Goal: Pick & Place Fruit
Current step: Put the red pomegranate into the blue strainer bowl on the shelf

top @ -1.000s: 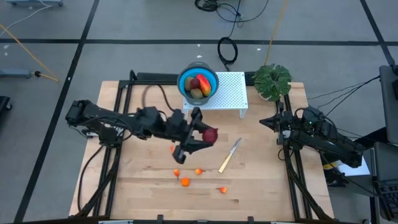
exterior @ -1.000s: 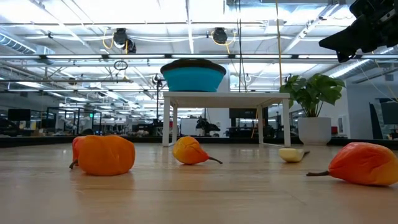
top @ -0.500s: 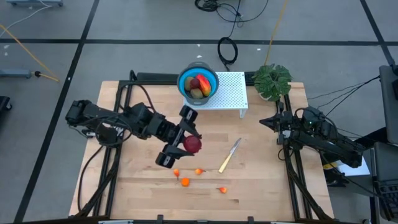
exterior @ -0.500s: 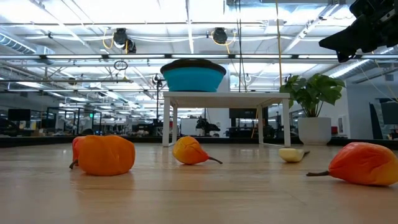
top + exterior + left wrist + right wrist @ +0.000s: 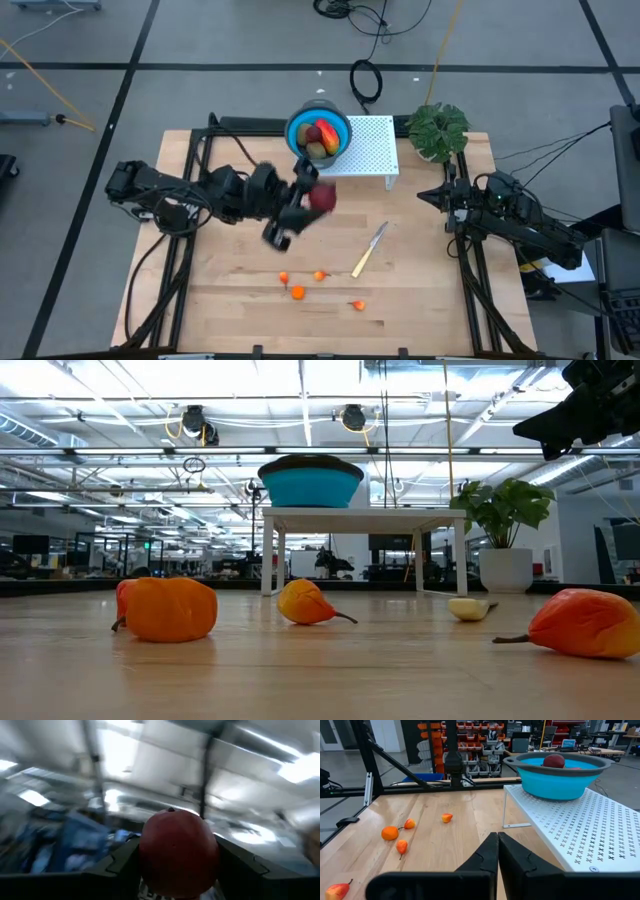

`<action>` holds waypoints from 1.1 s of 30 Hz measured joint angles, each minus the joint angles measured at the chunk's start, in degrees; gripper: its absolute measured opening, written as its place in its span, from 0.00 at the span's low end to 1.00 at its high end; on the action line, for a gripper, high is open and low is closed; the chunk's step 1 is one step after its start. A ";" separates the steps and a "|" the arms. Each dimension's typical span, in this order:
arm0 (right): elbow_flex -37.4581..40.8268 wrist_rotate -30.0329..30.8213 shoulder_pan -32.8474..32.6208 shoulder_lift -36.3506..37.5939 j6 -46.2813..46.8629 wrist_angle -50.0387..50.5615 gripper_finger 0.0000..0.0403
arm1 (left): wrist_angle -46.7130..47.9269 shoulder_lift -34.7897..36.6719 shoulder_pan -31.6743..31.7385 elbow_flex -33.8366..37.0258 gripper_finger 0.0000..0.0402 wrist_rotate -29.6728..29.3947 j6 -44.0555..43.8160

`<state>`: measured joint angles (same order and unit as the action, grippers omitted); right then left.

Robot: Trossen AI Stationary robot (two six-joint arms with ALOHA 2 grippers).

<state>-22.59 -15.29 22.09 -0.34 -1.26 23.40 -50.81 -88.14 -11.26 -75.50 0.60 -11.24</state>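
My left gripper (image 5: pixel 317 199) is over the middle of the table, just near of the white stand (image 5: pixel 368 152), shut on a dark red round fruit (image 5: pixel 322 198). That fruit shows in the lower middle of the left wrist view (image 5: pixel 178 853). The blue bowl (image 5: pixel 318 133) stands on the stand with several fruits inside, one oblong red-yellow. Several tiny orange fruits (image 5: pixel 298 291) lie on the near part of the table and show large in the low view (image 5: pixel 170 608). My right gripper (image 5: pixel 495 849) is shut and waits at the table's right side (image 5: pixel 440 193). My left gripper pinches the dark red round fruit between its two fingers, one finger (image 5: pixel 117 866) on each of its opposite sides (image 5: pixel 150 855). The fingers come from the table's left. The fruit is lifted clear of the table.
A yellow-handled knife (image 5: pixel 368 250) lies right of the orange fruits. A leafy plant (image 5: pixel 438 128) stands at the far right corner. The stand's legs (image 5: pixel 272 555) rise from the table in front of the bowl (image 5: pixel 311 482). Bare wood lies along the near edge.
My left gripper has kept hold of the dark red fruit. It swung first toward the near left, then toward the far edge, and is now closer to the bowl and stand. The gripper has turned as it went.
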 joint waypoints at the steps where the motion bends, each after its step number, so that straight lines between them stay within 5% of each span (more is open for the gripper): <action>1: 0.00 0.00 0.00 0.00 -0.02 0.00 0.01 | 0.10 0.00 0.17 0.00 0.53 -4.51 -3.70; 5: 0.00 0.00 0.00 0.00 -0.02 0.01 0.01 | 0.57 0.00 1.12 0.02 0.53 -17.86 -19.55; 11: 0.00 0.00 0.00 0.00 -0.01 0.00 0.01 | 0.52 0.00 2.37 0.02 0.53 -25.97 -36.14; 19: 0.00 0.00 0.00 0.00 0.00 0.00 0.01 | 3.93 0.02 2.61 0.02 0.53 -27.71 -32.88; 24: 0.00 0.00 0.00 0.00 0.00 0.00 0.01 | 14.48 0.00 3.84 0.02 0.53 -27.70 -28.75; 33: 0.00 0.04 0.00 0.00 0.00 0.02 0.01 | 35.71 0.00 10.28 0.02 0.53 -25.99 -33.90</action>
<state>-22.59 -15.25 22.09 -0.34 -1.26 23.42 -15.10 -88.14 -0.97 -75.48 -25.40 -45.13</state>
